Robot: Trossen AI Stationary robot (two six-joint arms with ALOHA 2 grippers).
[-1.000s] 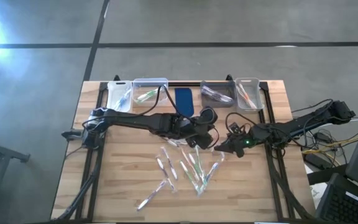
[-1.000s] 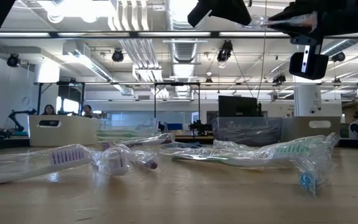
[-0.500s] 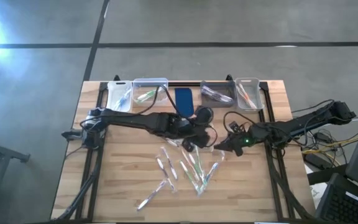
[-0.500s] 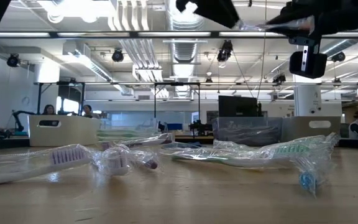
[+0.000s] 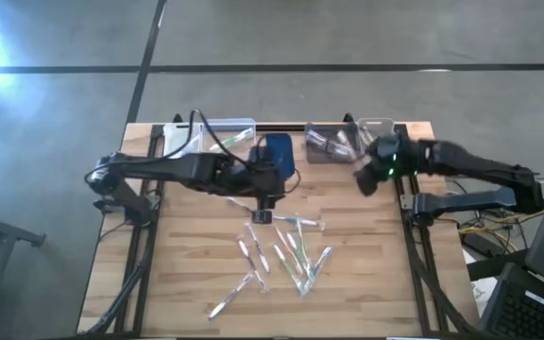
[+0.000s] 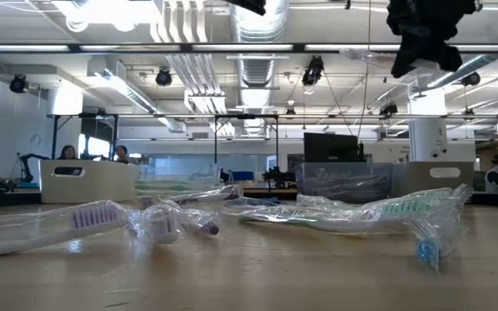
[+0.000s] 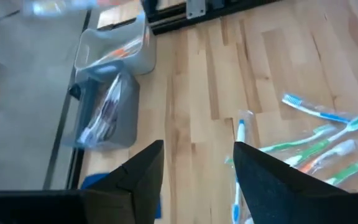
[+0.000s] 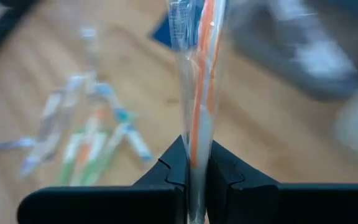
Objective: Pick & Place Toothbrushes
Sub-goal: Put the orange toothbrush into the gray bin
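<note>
We see the right gripper [image 8: 196, 171] raised above the back right part of the desk [image 5: 187, 283], just in front of the grey bin [image 5: 329, 144] and the clear bin [image 5: 376, 137], its fingers clamped on an orange toothbrush [image 8: 199, 81] in a clear wrapper that stands up between them. The left gripper [image 7: 197, 165] hangs over the middle of the desk, close to the dark blue pad [image 5: 279, 151], with its fingers apart and nothing between them. Below and in front of it, the loose toothbrushes [image 5: 286, 253] lie scattered on the wood, each in a clear wrapper, with blue, green and orange accents; from desk height they show as a crinkled row across the surface. More toothbrushes rest in the bins along the back edge: green and blue ones in the two bins at the left [image 5: 217, 140], an orange one in the clear bin at the right. People sit at desks in the room far behind.
</note>
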